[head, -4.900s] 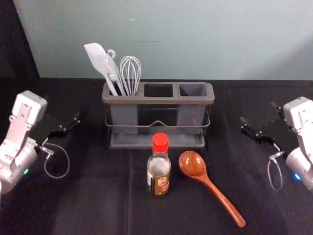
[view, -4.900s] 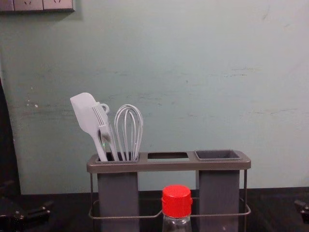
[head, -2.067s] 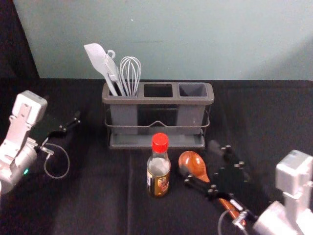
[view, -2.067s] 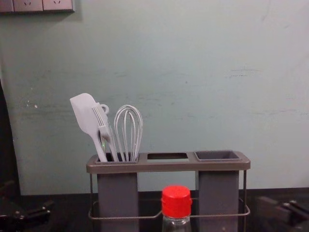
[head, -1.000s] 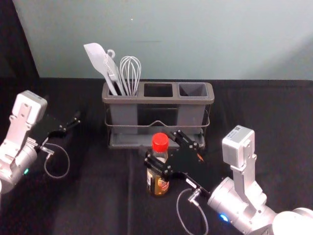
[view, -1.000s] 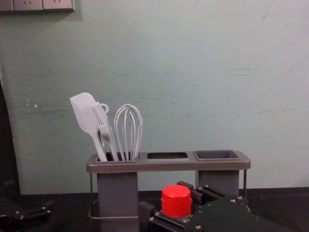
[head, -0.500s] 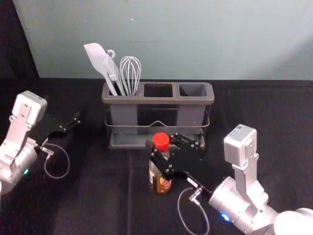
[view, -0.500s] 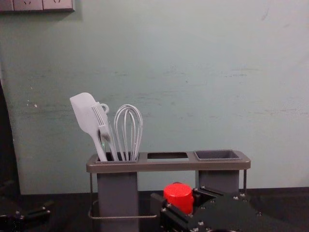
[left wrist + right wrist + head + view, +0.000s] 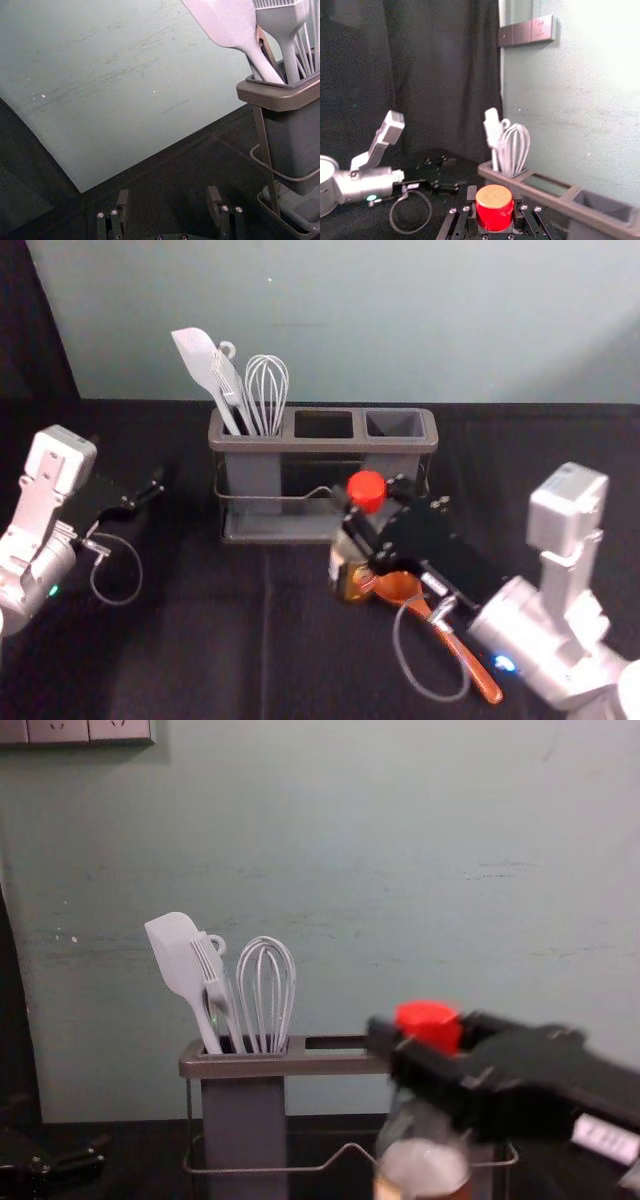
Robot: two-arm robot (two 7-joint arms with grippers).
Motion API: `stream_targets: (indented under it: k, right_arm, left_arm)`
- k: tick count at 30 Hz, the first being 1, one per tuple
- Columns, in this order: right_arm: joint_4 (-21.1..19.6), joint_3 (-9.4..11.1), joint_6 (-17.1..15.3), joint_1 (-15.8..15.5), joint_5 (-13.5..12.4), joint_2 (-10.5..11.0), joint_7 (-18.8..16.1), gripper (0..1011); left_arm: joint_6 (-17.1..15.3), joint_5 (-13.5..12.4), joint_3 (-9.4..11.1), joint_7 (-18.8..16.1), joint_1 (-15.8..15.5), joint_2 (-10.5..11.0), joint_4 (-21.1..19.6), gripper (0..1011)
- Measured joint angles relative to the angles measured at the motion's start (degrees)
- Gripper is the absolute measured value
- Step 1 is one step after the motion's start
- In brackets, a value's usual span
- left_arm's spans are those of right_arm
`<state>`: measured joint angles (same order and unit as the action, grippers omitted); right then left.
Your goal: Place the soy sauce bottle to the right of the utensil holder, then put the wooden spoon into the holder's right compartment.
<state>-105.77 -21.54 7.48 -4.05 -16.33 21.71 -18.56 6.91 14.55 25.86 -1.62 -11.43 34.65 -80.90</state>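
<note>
Here, the right gripper (image 9: pixel 371 500) is clamped on the red-capped glass soy sauce bottle (image 9: pixel 350 571), in front of the grey three-compartment utensil holder (image 9: pixel 322 446). The brown wooden spoon (image 9: pixel 471 666) lies nearby; the left gripper (image 9: pixel 127 464) sits parked at left, fingers apart.

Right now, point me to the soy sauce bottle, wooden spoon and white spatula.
Soy sauce bottle (image 9: pixel 367 490): head view, on the red cap.
Wooden spoon (image 9: pixel 480 676): head view, on the handle.
White spatula (image 9: pixel 178 958): chest view, on the blade.
</note>
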Motion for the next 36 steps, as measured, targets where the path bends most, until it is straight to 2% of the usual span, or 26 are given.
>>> stream_targets:
  k: [8,17,23,27,36]
  right_arm:
    - [-2.59,5.94,-2.4,-1.3,-3.1,2.62,-1.3,386]
    - [-0.19,11.31,-3.5,-1.19,-6.03,4.14,-1.63,386]
    - [2.53,12.88,-3.54,-0.45,-6.58,3.81,-0.9,386]
    - [5.73,13.54,-2.49,0.98,-6.54,2.91,-0.58,386]
    - [11.12,13.17,-1.7,5.24,-6.55,0.73,-0.76,386]
  left_arm:
    - [0.0,0.0,0.0,0.0,0.0,0.0,0.0,1000]
    - [0.0,0.0,0.0,0.0,0.0,0.0,0.0,1000]
    - [0.0,0.0,0.0,0.0,0.0,0.0,0.0,1000]
    - [0.0,0.0,0.0,0.0,0.0,0.0,0.0,1000]
    - [0.0,0.0,0.0,0.0,0.0,0.0,0.0,1000]
